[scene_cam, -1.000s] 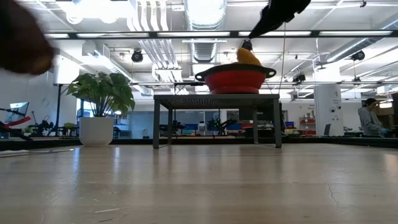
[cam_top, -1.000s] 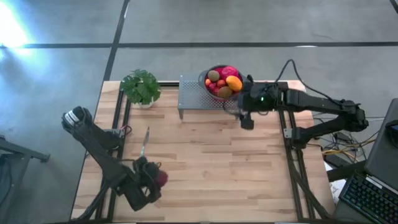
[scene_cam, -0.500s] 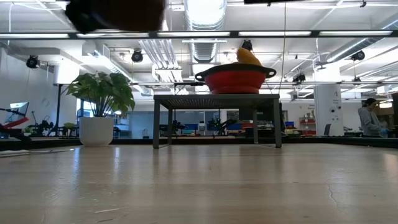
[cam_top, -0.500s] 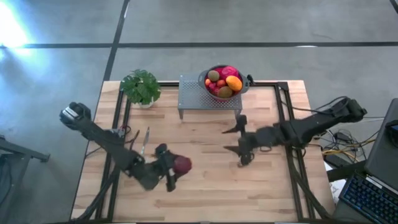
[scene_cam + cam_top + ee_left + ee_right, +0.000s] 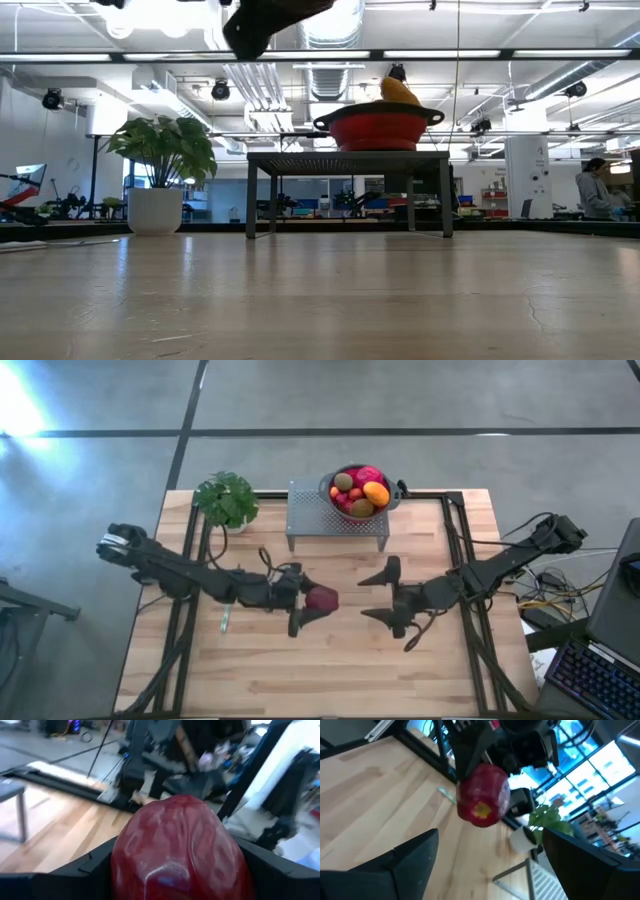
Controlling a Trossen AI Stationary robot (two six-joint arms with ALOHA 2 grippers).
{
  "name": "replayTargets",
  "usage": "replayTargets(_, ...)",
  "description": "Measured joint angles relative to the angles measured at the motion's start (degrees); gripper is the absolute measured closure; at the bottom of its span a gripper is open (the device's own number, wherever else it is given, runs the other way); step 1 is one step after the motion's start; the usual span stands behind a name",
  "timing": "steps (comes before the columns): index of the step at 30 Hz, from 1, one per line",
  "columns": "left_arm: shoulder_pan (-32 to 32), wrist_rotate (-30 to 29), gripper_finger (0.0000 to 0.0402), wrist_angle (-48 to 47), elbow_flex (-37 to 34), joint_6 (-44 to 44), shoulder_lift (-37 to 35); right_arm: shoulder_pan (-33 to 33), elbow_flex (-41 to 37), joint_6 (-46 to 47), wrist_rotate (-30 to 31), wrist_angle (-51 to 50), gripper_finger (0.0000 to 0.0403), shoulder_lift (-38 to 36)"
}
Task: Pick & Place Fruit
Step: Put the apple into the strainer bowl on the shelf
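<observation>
Risk lay mid-desk: left hand (image 5: 309,603) held the red apple (image 5: 322,599) facing the right hand (image 5: 383,594), wide and empty; mistimed release would drop it.

In front of the rack (image 5: 335,520) that carries the bowl (image 5: 358,491) of fruit, the left tool (image 5: 305,603) holds an apple (image 5: 322,599) facing the right tool (image 5: 385,595), the plant (image 5: 226,500) left of the rack.

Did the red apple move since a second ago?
Yes. Held by the left gripper, the red apple has travelled from the table's near-left corner toward its middle, closer to the metal stand and the open right gripper.
</observation>
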Motion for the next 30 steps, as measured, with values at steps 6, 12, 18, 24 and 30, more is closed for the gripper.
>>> replayTargets(6,2.09,2.51,0.0096,5.48,0.02,1.63,0.04,-0.04,0.03,-4.50,-0.02,7.11,0.0043,1.14)
replayTargets(12,2.79,2.71,0.0096,7.15,0.98,2.88,0.04,-0.40,0.12,-6.73,-0.04,10.07,0.0039,2.31)
replayTargets(18,3.40,5.36,0.0096,7.02,2.89,4.63,0.07,-1.84,0.12,-8.81,-0.06,15.20,0.0039,4.99)
replayTargets(24,3.71,5.51,0.0096,5.20,3.28,4.72,0.09,-2.35,0.12,-8.45,2.68,20.85,0.0039,6.39)
replayTargets(30,4.36,5.39,0.0096,5.25,3.41,4.79,0.09,-2.37,0.85,-3.88,9.36,21.83,0.0039,7.88)
